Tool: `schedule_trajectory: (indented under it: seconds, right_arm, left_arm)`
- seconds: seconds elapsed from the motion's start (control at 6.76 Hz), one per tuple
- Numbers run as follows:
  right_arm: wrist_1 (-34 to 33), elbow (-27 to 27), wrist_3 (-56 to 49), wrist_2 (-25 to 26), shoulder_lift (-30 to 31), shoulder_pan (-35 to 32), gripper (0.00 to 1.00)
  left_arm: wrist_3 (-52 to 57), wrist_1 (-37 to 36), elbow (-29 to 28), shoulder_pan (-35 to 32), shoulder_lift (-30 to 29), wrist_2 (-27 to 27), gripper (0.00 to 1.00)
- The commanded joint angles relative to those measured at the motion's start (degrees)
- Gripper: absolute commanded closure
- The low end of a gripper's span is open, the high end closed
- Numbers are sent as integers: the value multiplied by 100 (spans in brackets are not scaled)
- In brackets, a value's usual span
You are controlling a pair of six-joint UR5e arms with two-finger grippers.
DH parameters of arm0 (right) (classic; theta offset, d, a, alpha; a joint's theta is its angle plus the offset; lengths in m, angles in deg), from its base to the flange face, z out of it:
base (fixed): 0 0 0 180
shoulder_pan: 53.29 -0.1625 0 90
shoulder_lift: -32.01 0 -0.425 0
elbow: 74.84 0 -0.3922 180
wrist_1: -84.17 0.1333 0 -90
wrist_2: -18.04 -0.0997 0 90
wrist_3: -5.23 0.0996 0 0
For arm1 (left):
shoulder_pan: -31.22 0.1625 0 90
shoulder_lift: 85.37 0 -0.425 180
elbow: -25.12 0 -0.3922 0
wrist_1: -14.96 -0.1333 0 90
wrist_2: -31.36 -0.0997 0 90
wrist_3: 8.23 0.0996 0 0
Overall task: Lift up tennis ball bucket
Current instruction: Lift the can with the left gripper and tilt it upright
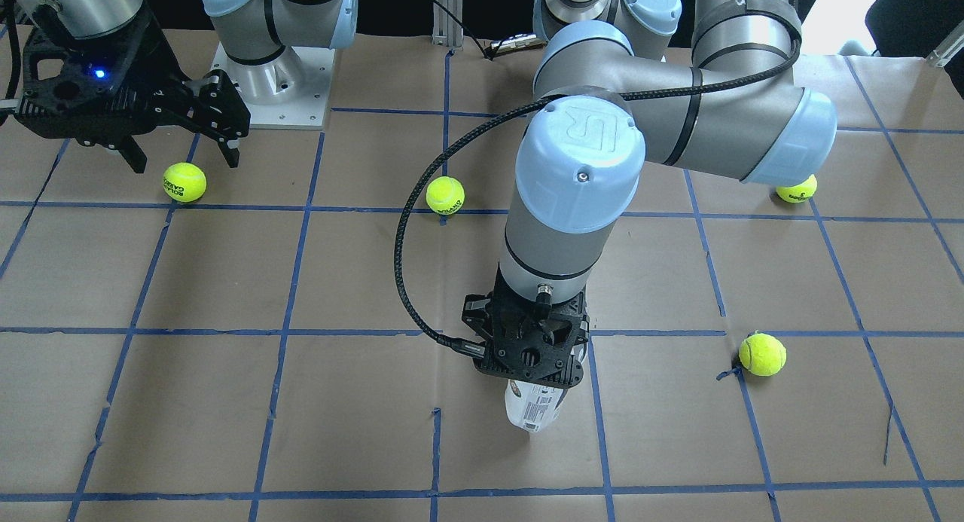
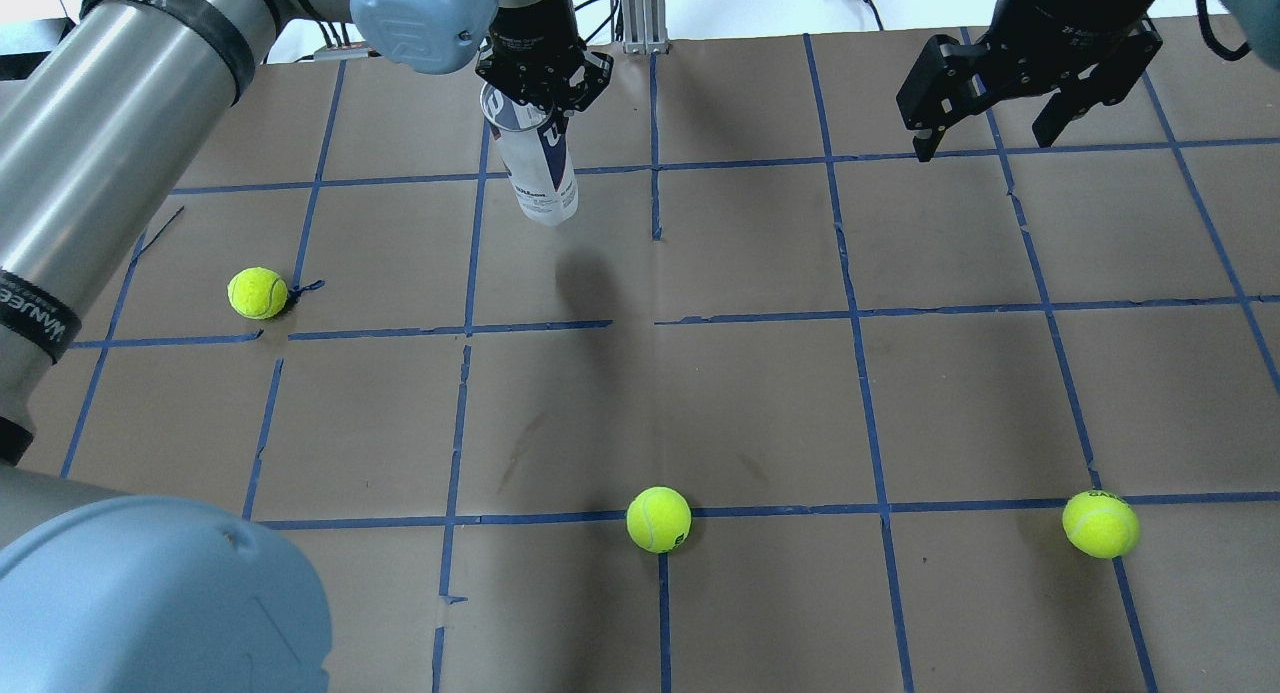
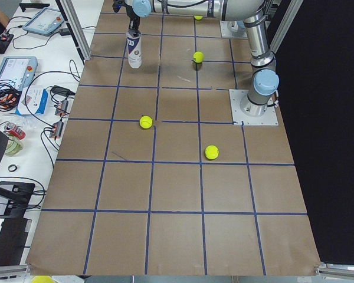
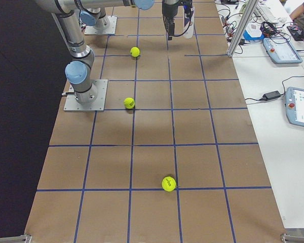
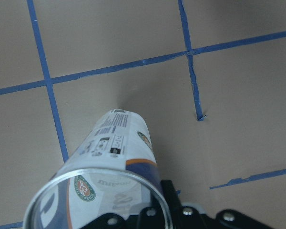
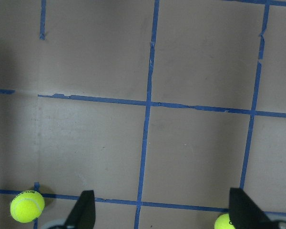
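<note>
The left claw (image 2: 540, 78) is squeezing the top of the tennis ball bucket (image 2: 545, 173), which is hanging above the worktop (image 2: 750, 393). It should be rising slowly and straight, gripping tight. The right claw (image 2: 982, 143) is hanging wide apart.

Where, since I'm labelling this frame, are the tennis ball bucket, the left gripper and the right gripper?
tennis ball bucket (image 2: 541, 168), overhead view, on its white label.
left gripper (image 2: 537, 98), overhead view, midway between its fingertips, at the can's top.
right gripper (image 2: 982, 145), overhead view, gap between its open fingertips.
</note>
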State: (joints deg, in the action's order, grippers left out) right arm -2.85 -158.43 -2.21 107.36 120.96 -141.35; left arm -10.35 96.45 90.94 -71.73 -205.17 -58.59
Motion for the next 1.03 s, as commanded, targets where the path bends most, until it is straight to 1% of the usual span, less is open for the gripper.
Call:
schedule_trajectory:
  seconds: [0.0, 0.3, 0.44, 0.74, 0.89]
  right_arm:
    - [0, 0, 6, -2, 0, -9, 0]
    - [0, 0, -3, -2, 0, 0, 0]
    - [0, 0, -3, -2, 0, -9, 0]
    - [0, 0, -3, -2, 0, 0, 0]
    - [0, 0, 6, -2, 0, -9, 0]
  left_arm:
    - [36, -402, 35, -23, -244, 74, 97]
    - [168, -485, 211, -23, -254, 118, 96]
    - [342, -485, 281, -23, -228, 110, 93]
    - [528, -476, 378, -23, -280, 110, 61]
    - [537, -398, 387, -23, -193, 110, 39]
